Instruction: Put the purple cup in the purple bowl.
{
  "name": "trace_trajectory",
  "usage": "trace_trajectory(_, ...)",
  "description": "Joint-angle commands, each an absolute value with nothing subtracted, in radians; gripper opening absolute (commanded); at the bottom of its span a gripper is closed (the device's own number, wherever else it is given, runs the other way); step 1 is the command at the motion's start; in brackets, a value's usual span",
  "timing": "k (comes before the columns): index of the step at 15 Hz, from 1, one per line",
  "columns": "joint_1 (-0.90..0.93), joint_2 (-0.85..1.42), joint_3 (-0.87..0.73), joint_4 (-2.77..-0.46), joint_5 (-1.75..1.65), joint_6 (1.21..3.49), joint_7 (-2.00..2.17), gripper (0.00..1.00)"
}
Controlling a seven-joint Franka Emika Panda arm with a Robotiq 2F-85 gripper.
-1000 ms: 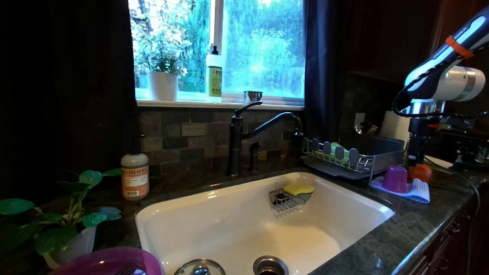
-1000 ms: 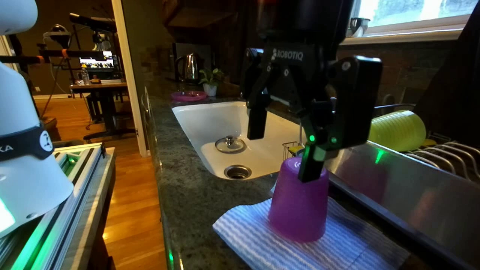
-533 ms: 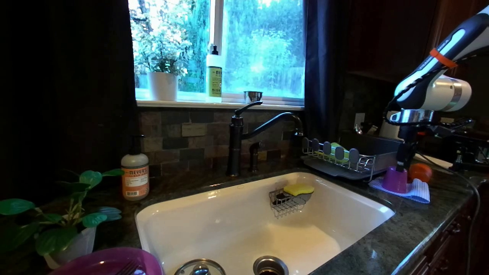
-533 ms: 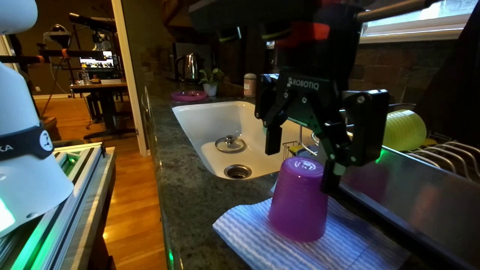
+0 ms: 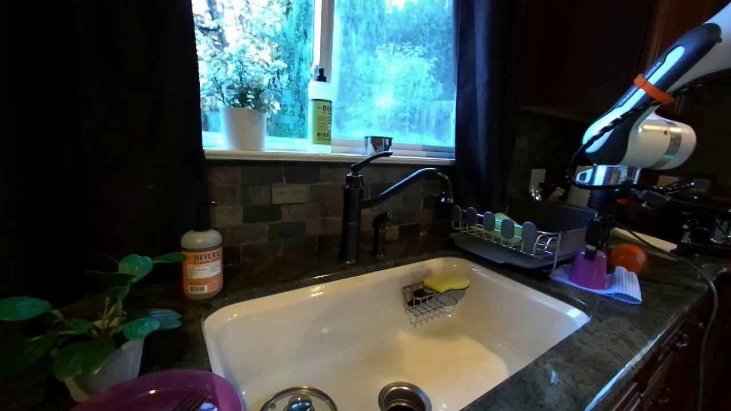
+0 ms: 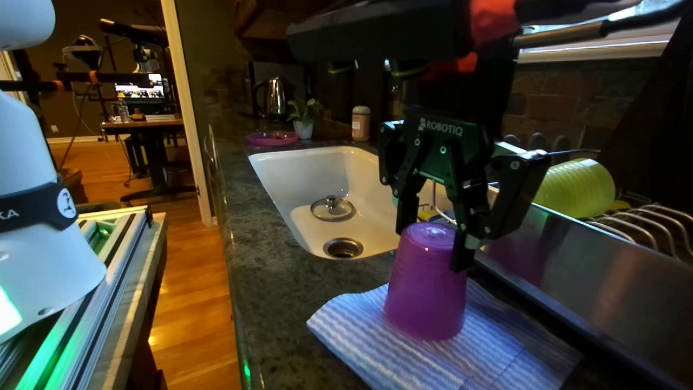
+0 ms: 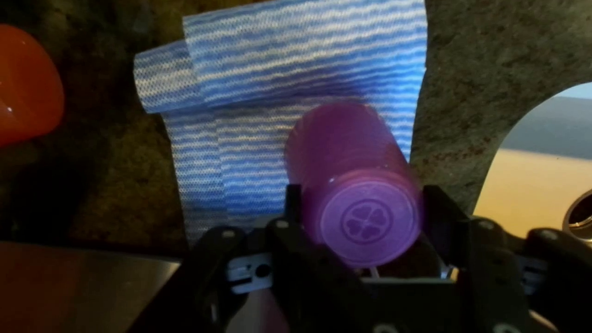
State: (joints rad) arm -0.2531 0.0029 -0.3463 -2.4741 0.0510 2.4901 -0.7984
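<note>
The purple cup stands upside down on a striped cloth beside the sink, in both exterior views. My gripper is shut on the purple cup near its upturned base, one finger on each side. From the wrist, the cup shows its flower-marked base between the dark fingertips, which press against its wall. The cup's rim still seems to be down on the cloth. Across the sink, the purple bowl rests on the far counter; its near part shows at the picture's bottom edge with a fork in it.
A white sink with a glass lid in it lies between cup and bowl. A dish rack with a metal side stands close to the gripper. Near the cloth sits an orange cup. The faucet rises behind the sink.
The arm has come down and over the cup, and the jaws have gone from wide apart to shut on it. The cup and cloth have shifted slightly.
</note>
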Motion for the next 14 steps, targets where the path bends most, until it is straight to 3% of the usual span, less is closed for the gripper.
trace_trajectory(1,-0.275,-0.003,-0.330,-2.481,0.033,2.499,-0.791,0.40)
trace_trajectory(5,-0.276,-0.201,-0.331,-2.530,-0.025,2.387,-0.786,0.40)
trace_trajectory(9,-0.237,-0.353,-0.322,-2.506,-0.002,2.088,-0.869,0.40)
trace_trajectory(14,-0.123,-0.595,-0.207,-2.553,-0.009,1.842,-0.897,0.40)
